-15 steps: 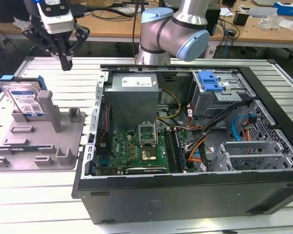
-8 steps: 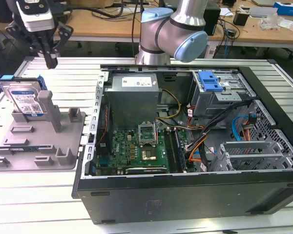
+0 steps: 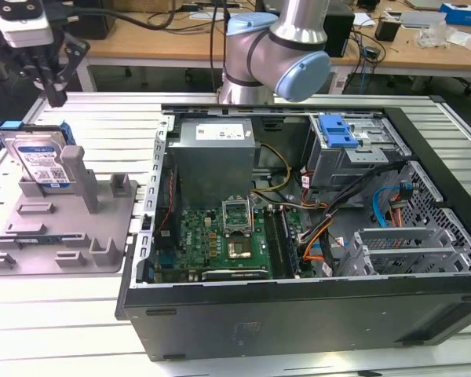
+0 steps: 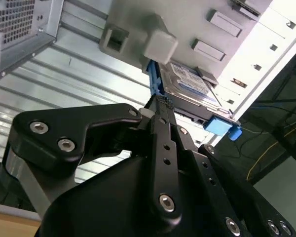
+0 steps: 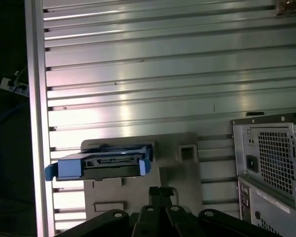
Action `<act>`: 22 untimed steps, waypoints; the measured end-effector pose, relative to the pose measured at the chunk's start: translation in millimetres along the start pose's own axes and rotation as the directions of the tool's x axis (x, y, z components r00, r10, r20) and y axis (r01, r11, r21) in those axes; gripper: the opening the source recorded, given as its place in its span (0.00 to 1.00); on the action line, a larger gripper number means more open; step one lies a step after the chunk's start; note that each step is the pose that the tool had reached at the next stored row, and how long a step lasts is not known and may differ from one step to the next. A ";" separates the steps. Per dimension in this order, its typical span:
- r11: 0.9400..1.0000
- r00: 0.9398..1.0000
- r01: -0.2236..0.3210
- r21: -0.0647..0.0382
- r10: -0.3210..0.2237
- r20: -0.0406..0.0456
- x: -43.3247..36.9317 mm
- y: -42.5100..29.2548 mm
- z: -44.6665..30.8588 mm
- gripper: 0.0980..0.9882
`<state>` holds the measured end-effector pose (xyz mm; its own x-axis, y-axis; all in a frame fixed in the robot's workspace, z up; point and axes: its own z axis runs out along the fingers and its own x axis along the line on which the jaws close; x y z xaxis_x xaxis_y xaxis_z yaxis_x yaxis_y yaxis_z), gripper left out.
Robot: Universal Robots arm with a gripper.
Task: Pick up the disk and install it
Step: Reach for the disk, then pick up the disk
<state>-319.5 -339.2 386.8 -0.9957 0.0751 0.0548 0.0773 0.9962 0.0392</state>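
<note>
The disk (image 3: 38,159) stands on edge in a grey holder (image 3: 71,236) at the exterior view's left. It is a silver drive with a white-and-blue label and a blue frame. My gripper (image 3: 55,96) hangs just above and behind it, apart from it, its fingers pressed together with nothing between them. In the second wrist view the fingertips (image 4: 158,106) meet close to the disk (image 4: 192,81). The first wrist view has the disk (image 5: 103,165) edge-on just beyond the gripper (image 5: 161,191).
An open computer case (image 3: 298,314) lies on the ribbed metal table (image 3: 102,126), right of the holder. Inside are a grey power supply (image 3: 216,157), a motherboard (image 3: 220,236), cables and a drive bay with a blue latch (image 3: 337,129). Desks stand behind.
</note>
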 end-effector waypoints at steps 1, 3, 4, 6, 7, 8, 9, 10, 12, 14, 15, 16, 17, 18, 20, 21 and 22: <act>1.000 1.000 0.000 0.000 0.000 -0.002 4.0 0.8 0.4 0.01; 1.000 1.000 0.000 0.001 0.000 -0.006 11.5 2.4 1.2 0.01; 1.000 1.000 0.000 0.001 0.000 -0.010 17.2 3.6 1.7 0.01; 1.000 1.000 -0.001 0.001 0.001 -0.017 29.8 6.1 3.0 0.01; 1.000 1.000 -0.001 0.002 0.001 -0.021 33.7 6.7 3.3 0.01; 1.000 1.000 -0.001 0.002 0.001 -0.021 33.7 6.7 3.3 0.01; 1.000 1.000 -0.001 0.002 0.001 -0.021 33.7 6.7 3.3 0.01; 1.000 1.000 -0.001 0.002 0.001 -0.021 33.7 6.7 3.3 0.01; 1.000 1.000 -0.001 0.002 0.001 -0.022 33.8 6.7 3.3 0.01; 1.000 1.000 -0.001 0.002 0.001 -0.022 33.8 6.7 3.3 0.01; 1.000 1.000 -0.001 0.002 0.001 -0.022 33.8 6.7 3.3 0.01; 1.000 1.000 -0.001 0.002 0.001 -0.022 33.8 6.7 3.3 0.01; 1.000 1.000 -0.001 0.002 0.001 -0.022 33.8 6.7 3.3 0.01; 1.000 1.000 -0.001 0.002 0.001 -0.022 33.8 6.7 3.3 0.01; 1.000 1.000 -0.001 0.002 0.001 -0.022 33.8 6.7 3.3 0.01; 1.000 1.000 -0.001 0.002 0.001 -0.022 33.8 6.7 3.3 0.01; 1.000 1.000 -0.001 0.002 0.001 -0.022 33.8 6.7 3.3 0.01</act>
<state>-352.8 -329.8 385.6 -0.9942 0.0754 0.0773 0.0784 0.9962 0.0374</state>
